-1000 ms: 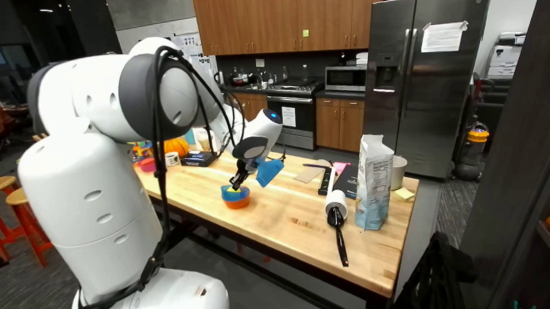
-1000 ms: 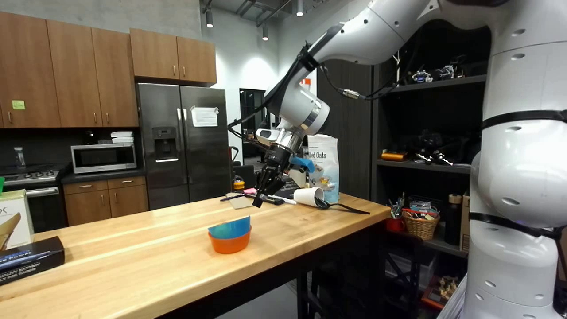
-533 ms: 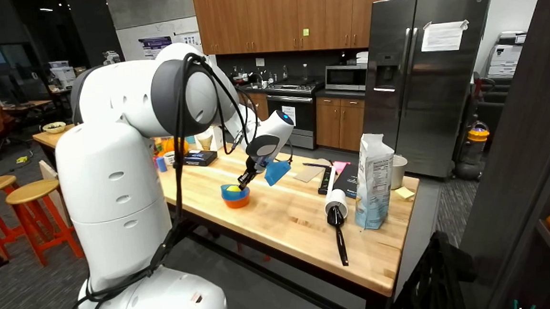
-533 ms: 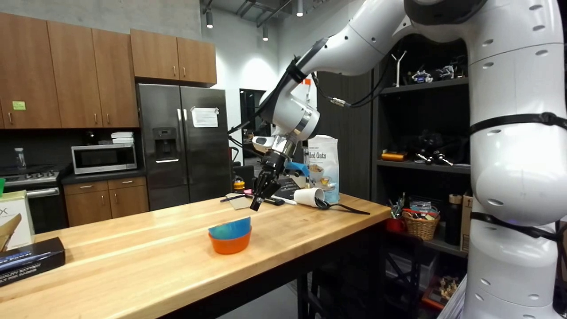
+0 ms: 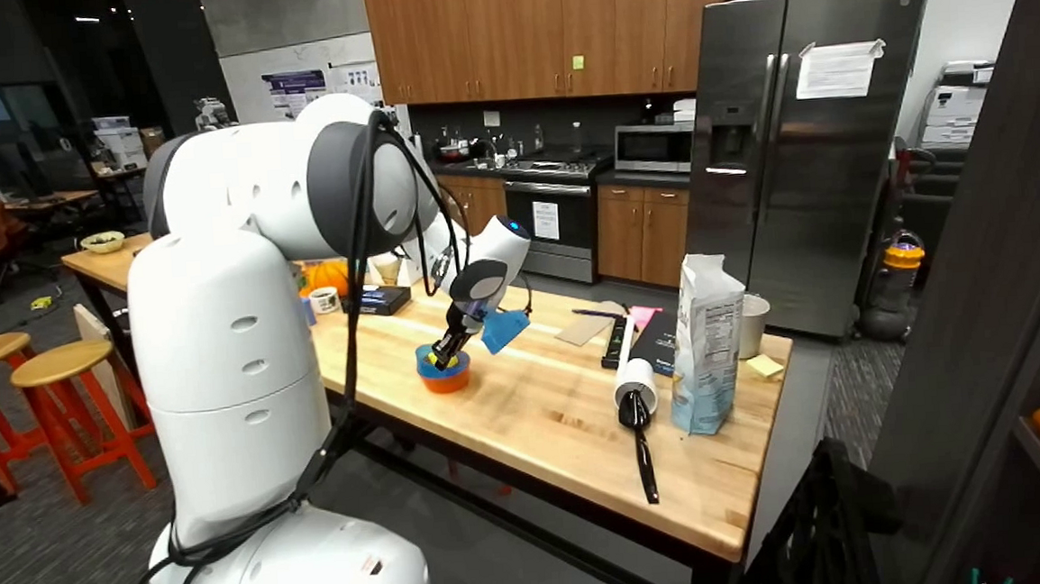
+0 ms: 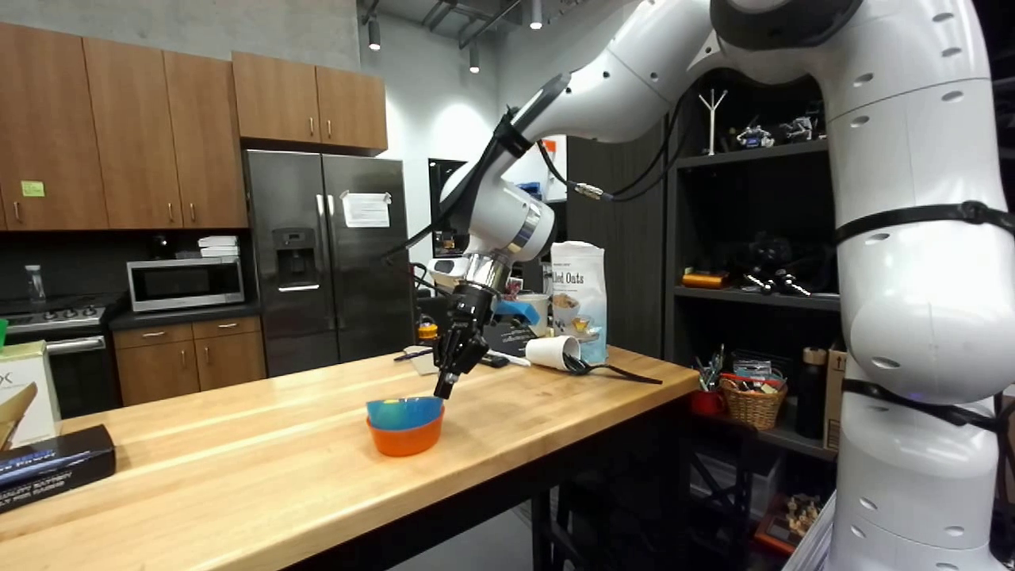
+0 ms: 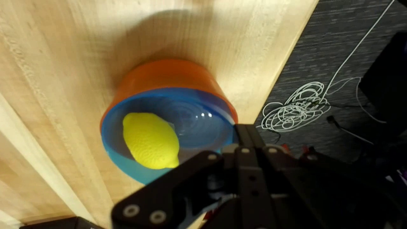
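End effector (image 7: 248, 128) closed, empty, at the rim of the blue bowl (image 7: 200, 127); contact unconfirmed. Sideways pressure could tip that bowl, rolling the lemon (image 7: 151, 140) onto the desk (image 7: 47, 63).

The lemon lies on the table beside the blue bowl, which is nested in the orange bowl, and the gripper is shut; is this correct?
No: the lemon lies inside the blue bowl, as the wrist view shows, not on the table. The blue bowl is indeed nested in the orange bowl, and the gripper is shut.
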`<state>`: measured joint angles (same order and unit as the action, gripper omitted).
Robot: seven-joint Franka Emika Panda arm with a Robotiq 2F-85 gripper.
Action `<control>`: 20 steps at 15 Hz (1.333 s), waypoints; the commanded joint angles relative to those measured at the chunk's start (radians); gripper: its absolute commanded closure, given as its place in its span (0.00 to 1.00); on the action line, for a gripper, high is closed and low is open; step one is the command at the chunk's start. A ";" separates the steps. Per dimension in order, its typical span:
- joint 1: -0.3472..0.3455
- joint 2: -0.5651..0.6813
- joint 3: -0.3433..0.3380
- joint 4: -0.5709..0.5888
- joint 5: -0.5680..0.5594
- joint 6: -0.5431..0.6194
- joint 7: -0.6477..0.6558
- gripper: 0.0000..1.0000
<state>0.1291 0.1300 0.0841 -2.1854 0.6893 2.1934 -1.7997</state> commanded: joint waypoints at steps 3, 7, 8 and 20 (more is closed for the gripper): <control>0.038 -0.049 0.068 -0.049 -0.239 0.177 0.153 1.00; 0.045 -0.093 0.089 -0.064 -0.418 0.248 0.285 1.00; 0.044 -0.101 0.092 -0.067 -0.447 0.255 0.307 1.00; 0.051 -0.243 0.091 -0.123 -0.555 0.183 0.463 1.00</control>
<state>0.1737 -0.0296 0.1735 -2.2567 0.1675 2.4127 -1.3925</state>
